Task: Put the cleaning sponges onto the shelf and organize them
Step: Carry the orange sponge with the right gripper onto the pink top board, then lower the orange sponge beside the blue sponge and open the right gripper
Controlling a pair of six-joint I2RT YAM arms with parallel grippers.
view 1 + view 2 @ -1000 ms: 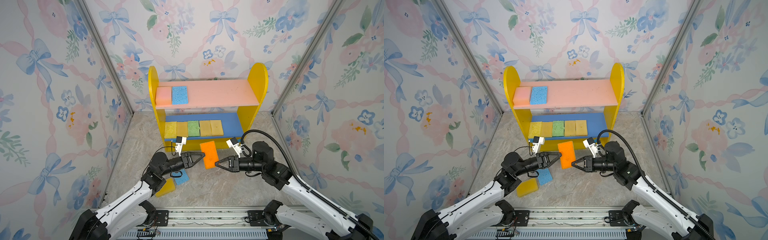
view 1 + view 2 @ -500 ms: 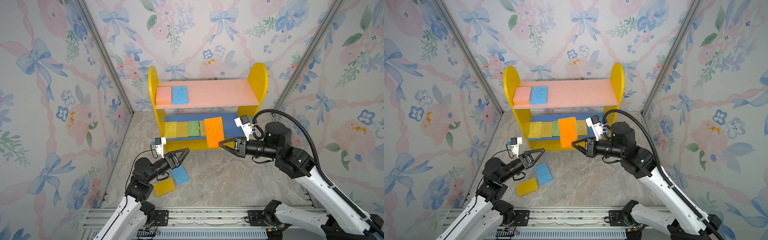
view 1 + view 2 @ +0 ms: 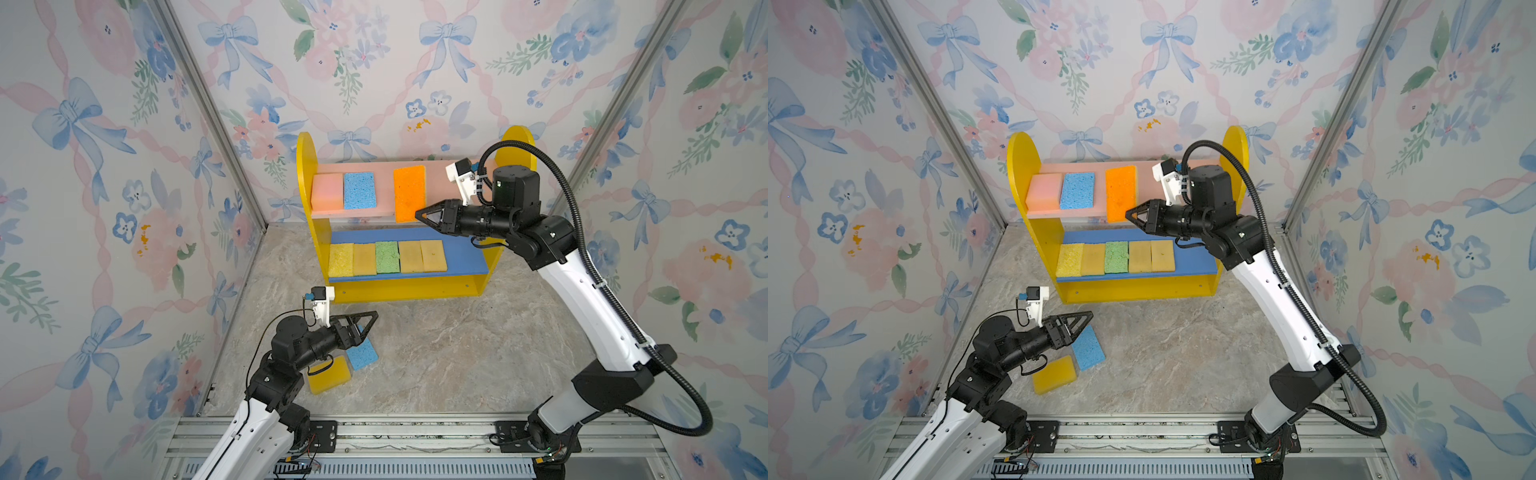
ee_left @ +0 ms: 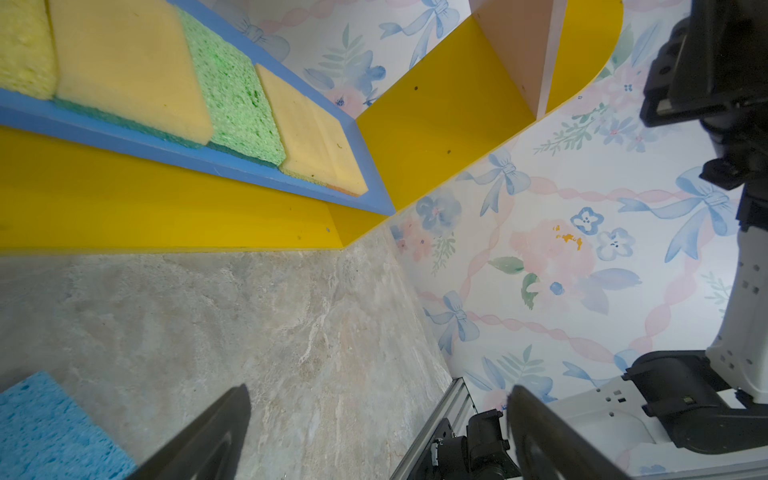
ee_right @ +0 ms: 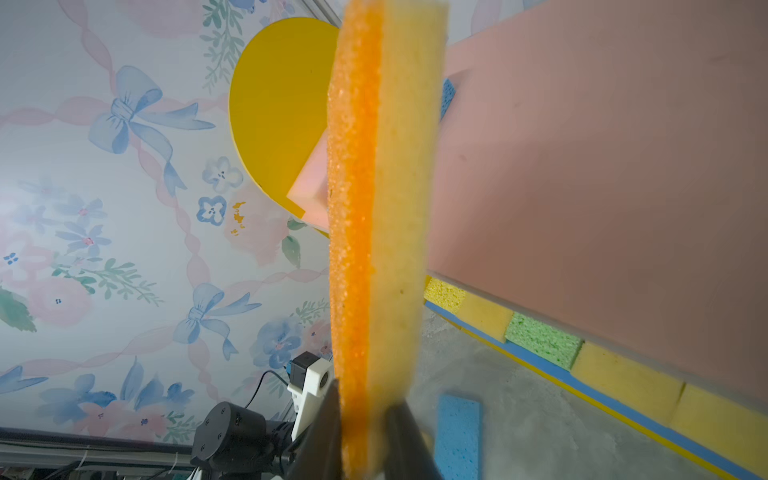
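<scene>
The shelf (image 3: 306, 166) stands at the back, with yellow sides, a pink upper board (image 5: 602, 166) and a blue lower board. My right gripper (image 3: 419, 214) is shut on one edge of an orange sponge (image 3: 409, 191), holding it over the upper board right of a pink sponge (image 3: 327, 192) and a blue sponge (image 3: 359, 190). In the right wrist view the orange sponge (image 5: 374, 208) stands edge-on between the fingers. Several sponges, one of them green (image 3: 387, 257), line the lower board. My left gripper (image 3: 370, 324) hangs open and empty above the floor, over a blue sponge (image 3: 363, 355) lying beside a yellow sponge (image 3: 330, 376).
Floral walls close in on the left, back and right. A metal rail (image 3: 415, 432) runs along the front edge where both arm bases are mounted. The right arm (image 3: 582, 282) slants over the floor from the front right to the shelf.
Both grippers held the orange sponge low in front of the shelf. The left one opened and drew back to the front left. The right one lifted the sponge to the upper board.
</scene>
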